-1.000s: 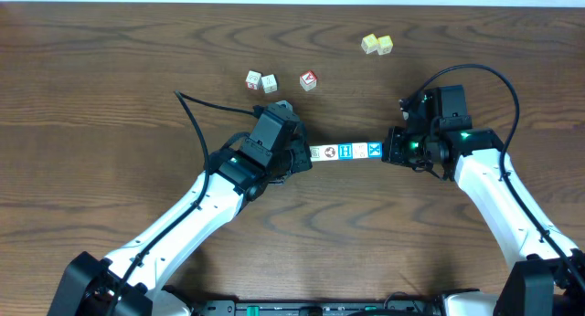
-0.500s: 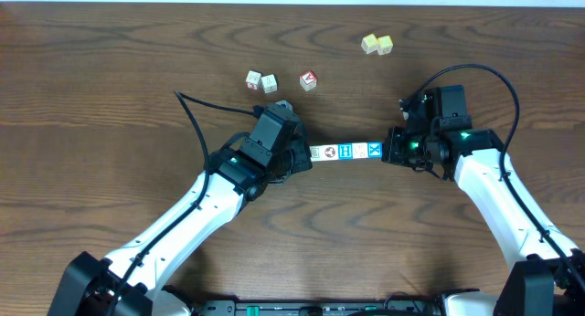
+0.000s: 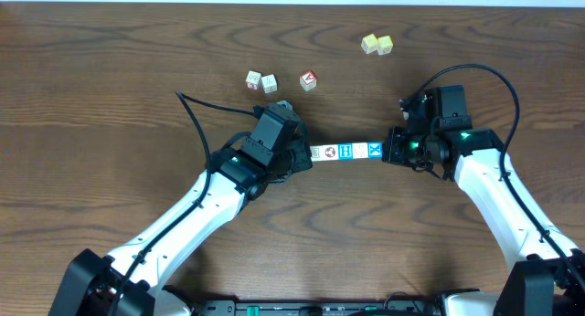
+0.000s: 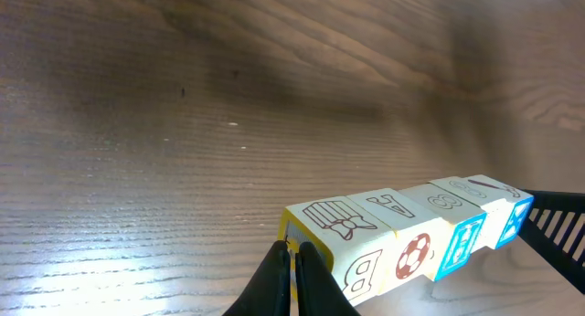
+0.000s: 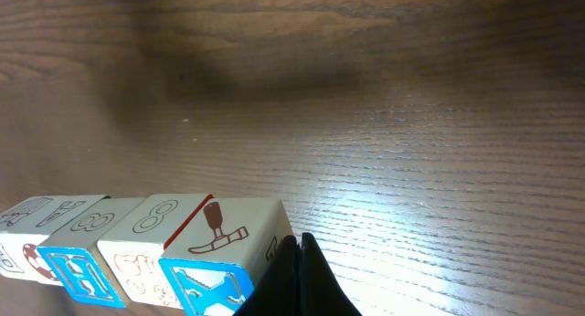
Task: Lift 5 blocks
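White blocks (image 3: 345, 152) in a row, squeezed between left gripper (image 4: 292, 266) and right gripper (image 5: 297, 261), each closed tight and pushing on one end.

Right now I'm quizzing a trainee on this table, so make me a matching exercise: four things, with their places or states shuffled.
1 block row
2 yellow cubes
3 red-faced cube
4 right claw

A shut, at the row's right end
B nearest the far edge
C between left claw and right claw
D right of two white cubes

Pairs: 1-C, 2-B, 3-D, 4-A
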